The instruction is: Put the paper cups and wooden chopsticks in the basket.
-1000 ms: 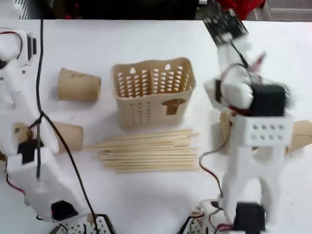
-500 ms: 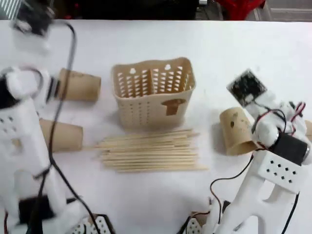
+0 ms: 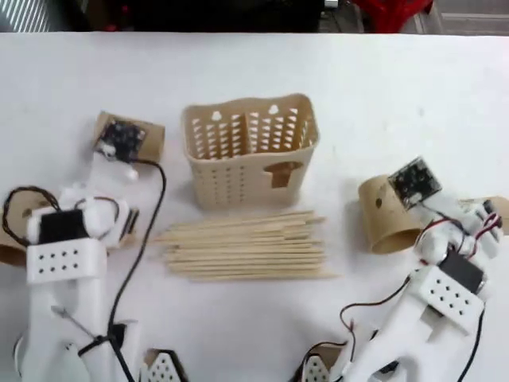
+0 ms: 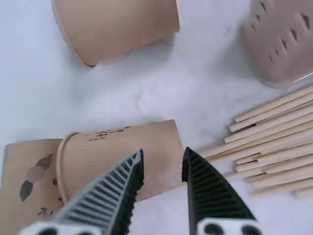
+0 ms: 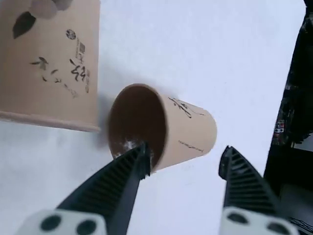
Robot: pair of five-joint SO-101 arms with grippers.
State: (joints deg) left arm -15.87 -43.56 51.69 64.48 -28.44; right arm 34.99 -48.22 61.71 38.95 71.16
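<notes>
White table (image 3: 382, 87), basket (image 3: 250, 151) mid-table, looks empty from above, so I count nothing done yet. Chopsticks (image 3: 246, 247) are piled just in front of it, untouched. All cups I can see lie on their sides on the table. My left gripper (image 4: 163, 166) hovers over the left cup (image 4: 122, 149), jaws narrow, holding nothing; the far cup (image 4: 115, 27) is near it. My right gripper (image 5: 186, 161) is spread wide over the right cup (image 5: 166, 128), not closed, with the side cup (image 5: 51, 63) beside. I judge everything's left to do.
</notes>
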